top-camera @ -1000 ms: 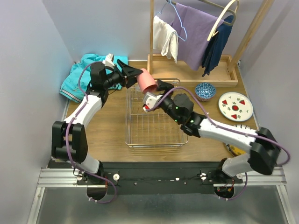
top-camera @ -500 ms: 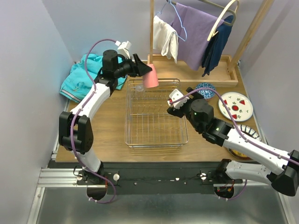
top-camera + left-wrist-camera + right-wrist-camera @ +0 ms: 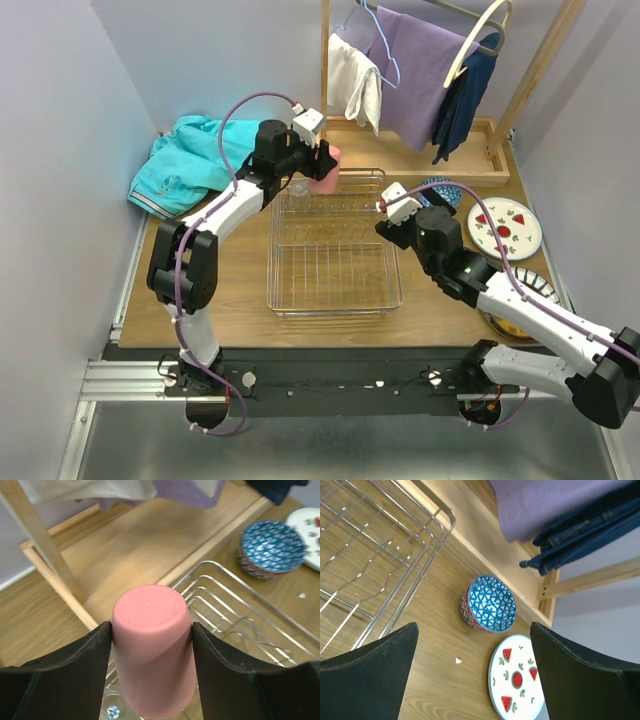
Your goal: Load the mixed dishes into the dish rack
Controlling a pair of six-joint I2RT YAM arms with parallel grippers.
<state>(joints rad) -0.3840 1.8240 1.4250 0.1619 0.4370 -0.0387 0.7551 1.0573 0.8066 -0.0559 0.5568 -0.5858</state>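
Note:
My left gripper (image 3: 318,160) is shut on the pink cup (image 3: 325,172), held upside down over the middle of the far side of the silver wire dish rack (image 3: 335,290). In the left wrist view the cup (image 3: 152,645) fills the jaws above the rack wires (image 3: 240,620). The small clear glass (image 3: 112,711) sits just below it. My right gripper (image 3: 412,203) is open and empty beside the rack's far right corner, facing the blue-patterned bowl (image 3: 492,602). That bowl is stacked on a red-patterned bowl (image 3: 468,614). The white watermelon plate (image 3: 517,677) lies next to them.
The wooden clothes rack (image 3: 420,165) with hanging garments stands behind the dish rack. A teal cloth (image 3: 185,160) lies at the far left. A yellow plate (image 3: 505,322) peeks from under my right arm at the right edge.
My left gripper has swung right with the pink cup and turned it bottom-up over the middle of the rack's far side. My right arm has pulled back out of the rack to the right, toward the bowls.

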